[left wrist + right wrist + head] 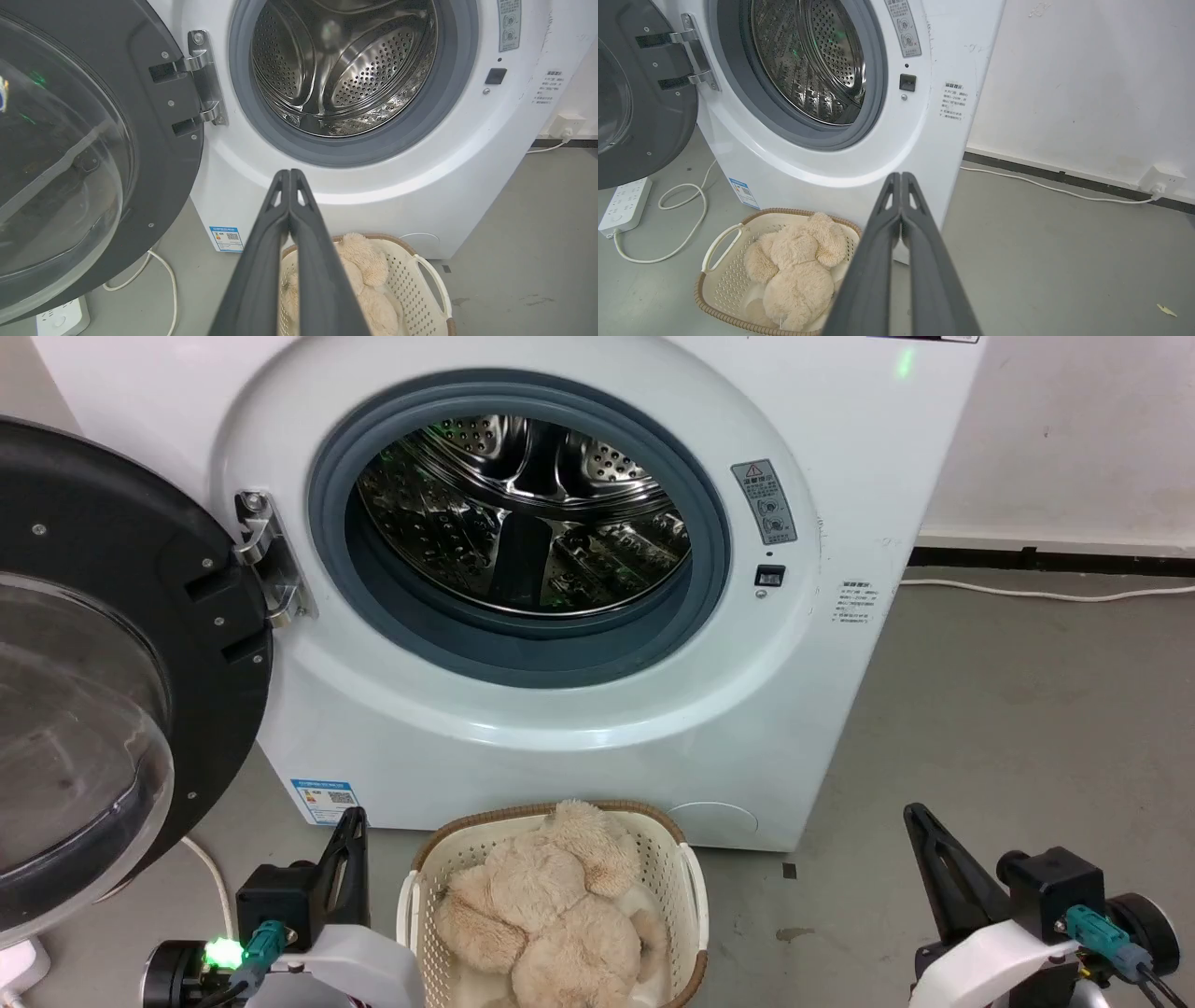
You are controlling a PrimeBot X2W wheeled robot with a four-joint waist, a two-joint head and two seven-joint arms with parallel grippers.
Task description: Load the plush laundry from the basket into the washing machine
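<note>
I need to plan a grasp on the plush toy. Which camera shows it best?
The right wrist view: the plush laundry lies almost whole in the basket. The head view crops its lower end at the picture's edge; in the left wrist view the left gripper hides much of it.

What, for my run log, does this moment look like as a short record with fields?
toy: lying in the basket, not yet loaded
basket place: on the floor, in front of the washer
door: swung open to the left
drum: no laundry seen inside
left pincer: shut, holding nothing, left of the basket
right pincer: shut, holding nothing, off to the basket's right
</note>
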